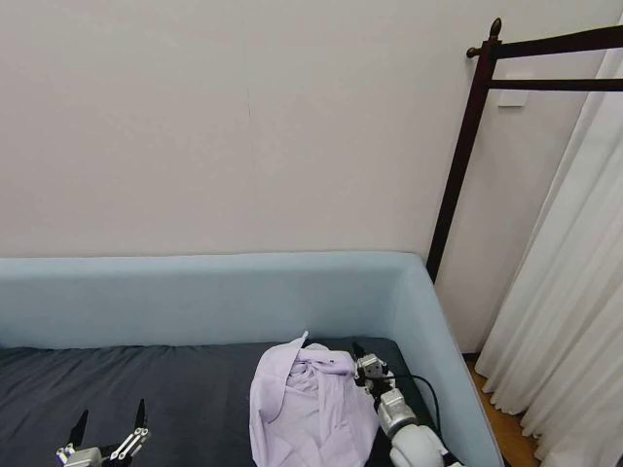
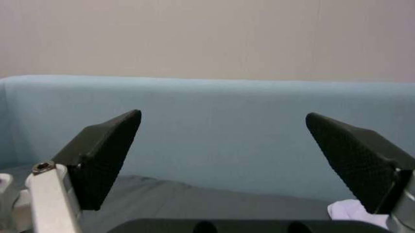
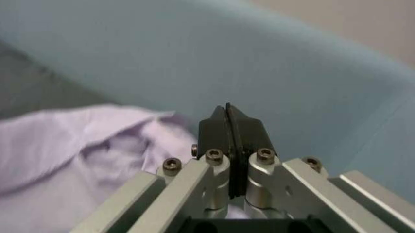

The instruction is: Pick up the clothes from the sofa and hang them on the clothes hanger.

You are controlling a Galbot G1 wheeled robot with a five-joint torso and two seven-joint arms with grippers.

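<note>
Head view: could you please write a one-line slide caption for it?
Lilac shirt crumpled on the sofa; right end effector shut beside it, left end effector open, clothes hanger at right.

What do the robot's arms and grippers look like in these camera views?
The left gripper has two black, pointed, triangular jaws with a fine dotted texture, on silver metal mounts. The right gripper has black wedge-shaped jaws on silver links with socket-head bolts. The right arm has a rounded white-and-grey casing and a black cable beside it.
</note>
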